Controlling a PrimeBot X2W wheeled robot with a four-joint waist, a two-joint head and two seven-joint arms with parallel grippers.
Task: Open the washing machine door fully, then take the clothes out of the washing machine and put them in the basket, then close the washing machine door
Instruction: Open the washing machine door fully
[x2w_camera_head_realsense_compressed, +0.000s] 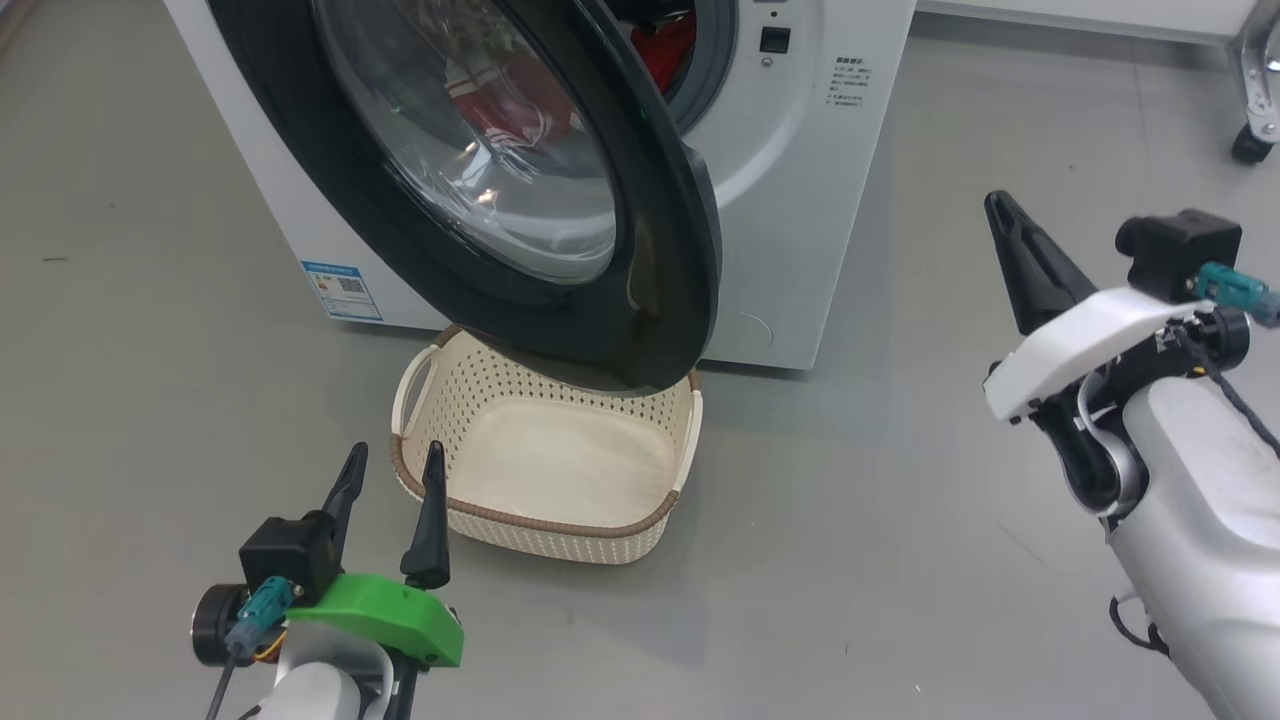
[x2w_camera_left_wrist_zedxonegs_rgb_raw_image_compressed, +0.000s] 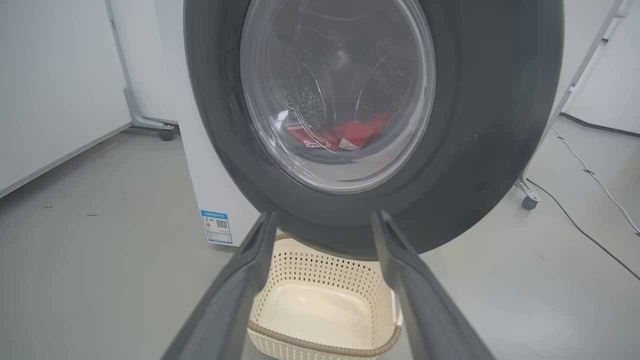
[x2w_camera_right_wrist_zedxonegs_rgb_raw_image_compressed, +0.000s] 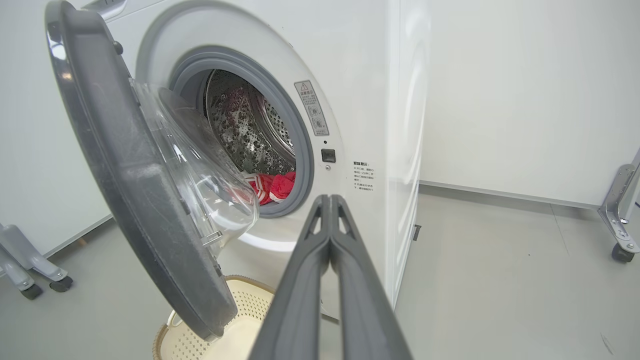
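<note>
Fingers of left gripper (x2w_camera_head_realsense_compressed: 394, 462) (x2w_camera_left_wrist_zedxonegs_rgb_raw_image_compressed: 324, 217): spread wide with nothing between them, pointing toward the machine at the lower left of the head view.
Fingers of right gripper (x2w_camera_head_realsense_compressed: 998, 205) (x2w_camera_right_wrist_zedxonegs_rgb_raw_image_compressed: 330, 198): pressed together tip to tip, holding nothing, raised to the right of the machine and apart from it.
Washing machine door (x2w_camera_head_realsense_compressed: 660, 250) (x2w_camera_left_wrist_zedxonegs_rgb_raw_image_compressed: 475, 125) (x2w_camera_right_wrist_zedxonegs_rgb_raw_image_compressed: 125, 175): partly open, hinged on the left, its glass bowl facing the opening; its lower edge hangs over the far side of the basket.
Washing machine (x2w_camera_head_realsense_compressed: 800, 200) (x2w_camera_right_wrist_zedxonegs_rgb_raw_image_compressed: 400, 125): white front-loader standing on the grey floor (x2w_camera_head_realsense_compressed: 850, 550), with a blue sticker (x2w_camera_head_realsense_compressed: 342, 290) (x2w_camera_left_wrist_zedxonegs_rgb_raw_image_compressed: 217, 226) low on its front.
Clothes (x2w_camera_head_realsense_compressed: 665, 50) (x2w_camera_left_wrist_zedxonegs_rgb_raw_image_compressed: 360, 135) (x2w_camera_right_wrist_zedxonegs_rgb_raw_image_compressed: 275, 185): red with white trim, lying at the bottom of the steel drum (x2w_camera_right_wrist_zedxonegs_rgb_raw_image_compressed: 240, 130), inside the grey rubber ring (x2w_camera_right_wrist_zedxonegs_rgb_raw_image_compressed: 300, 150).
Basket (x2w_camera_head_realsense_compressed: 560, 520) (x2w_camera_left_wrist_zedxonegs_rgb_raw_image_compressed: 320, 345) (x2w_camera_right_wrist_zedxonegs_rgb_raw_image_compressed: 250, 300): on the floor directly before the machine, under the door; bare cream bottom showing. The left gripper sits near its near-left corner; whether it touches cannot be told.
</note>
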